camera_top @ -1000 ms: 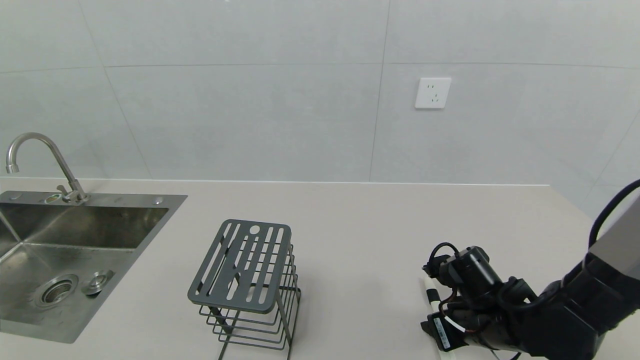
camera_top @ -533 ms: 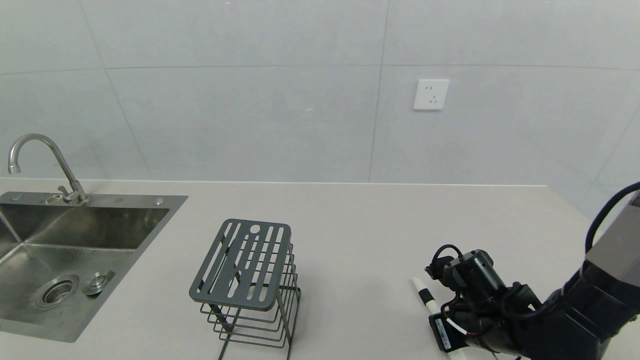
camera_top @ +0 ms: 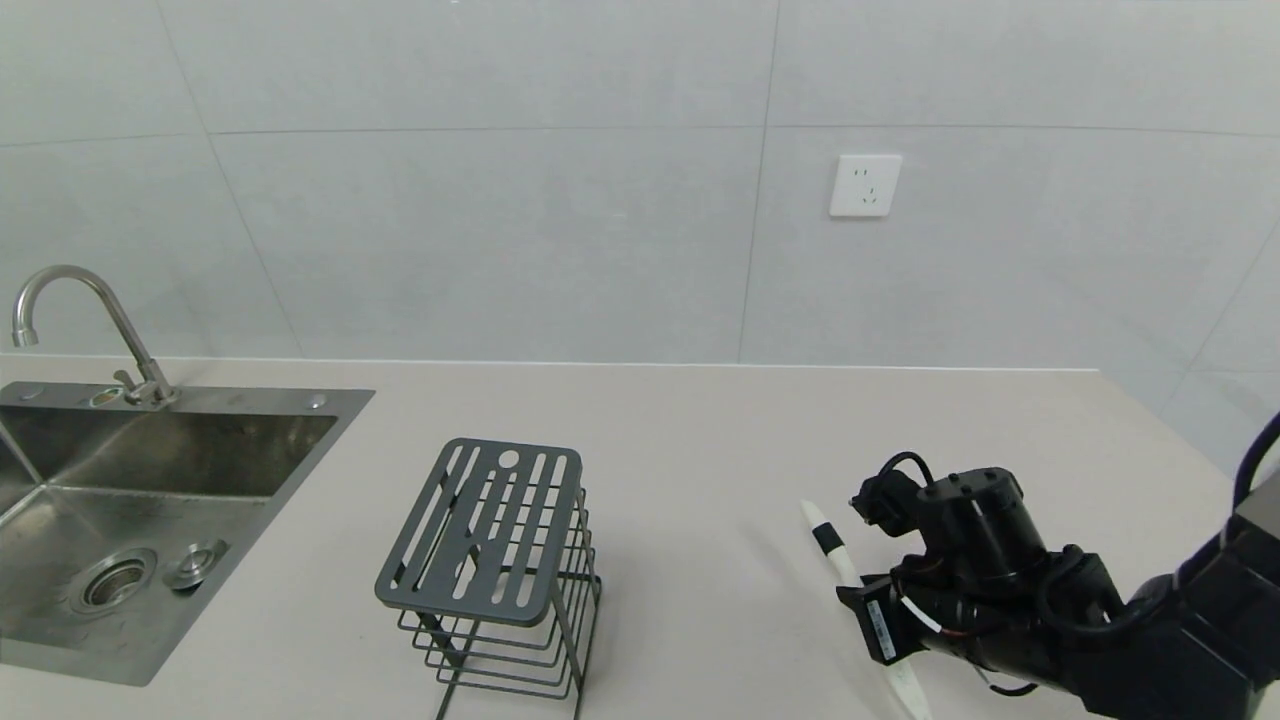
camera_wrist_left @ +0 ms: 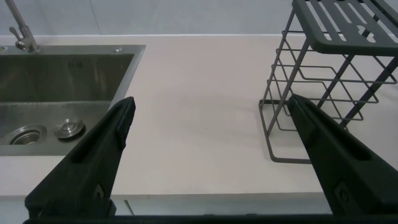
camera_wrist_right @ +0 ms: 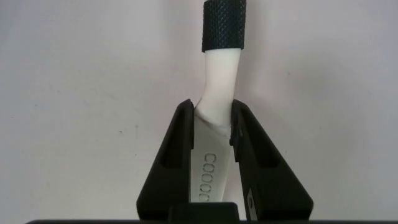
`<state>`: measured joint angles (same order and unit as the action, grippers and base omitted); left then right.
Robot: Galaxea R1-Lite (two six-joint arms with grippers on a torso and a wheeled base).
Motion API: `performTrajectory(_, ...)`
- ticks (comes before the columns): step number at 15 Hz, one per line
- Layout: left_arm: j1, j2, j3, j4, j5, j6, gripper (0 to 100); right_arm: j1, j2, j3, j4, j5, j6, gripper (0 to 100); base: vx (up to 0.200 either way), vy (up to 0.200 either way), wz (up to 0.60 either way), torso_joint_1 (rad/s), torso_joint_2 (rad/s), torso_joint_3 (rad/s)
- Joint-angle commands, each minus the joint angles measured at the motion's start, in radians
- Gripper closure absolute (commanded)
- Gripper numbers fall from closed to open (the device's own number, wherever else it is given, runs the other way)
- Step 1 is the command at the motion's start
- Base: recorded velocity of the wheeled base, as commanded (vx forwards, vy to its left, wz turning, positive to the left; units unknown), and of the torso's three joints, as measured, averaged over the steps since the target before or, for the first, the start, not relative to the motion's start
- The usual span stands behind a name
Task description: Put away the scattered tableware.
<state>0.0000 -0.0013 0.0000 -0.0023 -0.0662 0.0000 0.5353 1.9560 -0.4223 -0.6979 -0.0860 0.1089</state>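
"Looking at the right gripper (camera_wrist_right: 214, 118) first: what has it got?"

"A white utensil (camera_wrist_right: 219, 81). The two black fingers (camera_wrist_right: 177, 155) are pressed in on its flat white part, one on each side. They sit just short of a black knurled band (camera_wrist_right: 225, 25) that rings the handle."

"And where does that put it in the head view?"

"Lower right of the frame. The utensil (camera_top: 845, 572) pokes out up and to the left from the dark wrist, slanted, with the band a little way below its tip (the other end runs down toward the bottom edge). Whether it is lifted or resting on the counter (camera_top: 700, 440), I cannot quite tell from that angle."

"What about the left gripper (camera_wrist_left: 211, 102)?"

"Spread wide, with nothing between its fingers. Beyond them are the pale counter, the sink and the foot of the rack."

"Where does the rack stand?"

"The dark wire rack (camera_top: 480, 535), with a slotted plate on top, stands upright at the lower centre of the head view. It is well apart from the utensil, which lies to its right in the frame."

"And the rest?"

"A steel sink (camera_top: 200, 400) is set into the counter at the left edge, with a drain (camera_top: 112, 582) and a loose plug (camera_top: 195, 565) in the basin. A curved faucet (camera_top: 150, 388) rises at its back rim. A white wall socket (camera_top: 865, 186) sits on the grey tiles, upper right of centre."
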Motion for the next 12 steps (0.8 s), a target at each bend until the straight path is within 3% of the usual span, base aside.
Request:
performTrajectory(1,0.0,0.001,0.0,0.001,0.0,0.0,0,0.002,-0.078,0.051,-0.083,0.049,-0.061,100,0.0,0.0,0.0,0.0,0.0,0.0)
performTrajectory(4,0.0,0.001,0.0,0.001,0.0,0.0,0,0.0,-0.209,0.094,-0.094,0.192,-0.229,100,0.0,0.0,0.0,0.0,0.0,0.0)
performTrajectory(8,0.0,0.001,0.0,-0.001,-0.001,-0.002,0,0.0,-0.325,0.06,0.121,0.198,-0.396,100,0.0,0.0,0.0,0.0,0.0,0.0)
performTrajectory(12,0.0,0.001,0.0,-0.001,-0.007,0.005,0,0.005,-0.325,-0.041,0.166,0.209,-0.63,100,0.0,0.0,0.0,0.0,0.0,0.0)
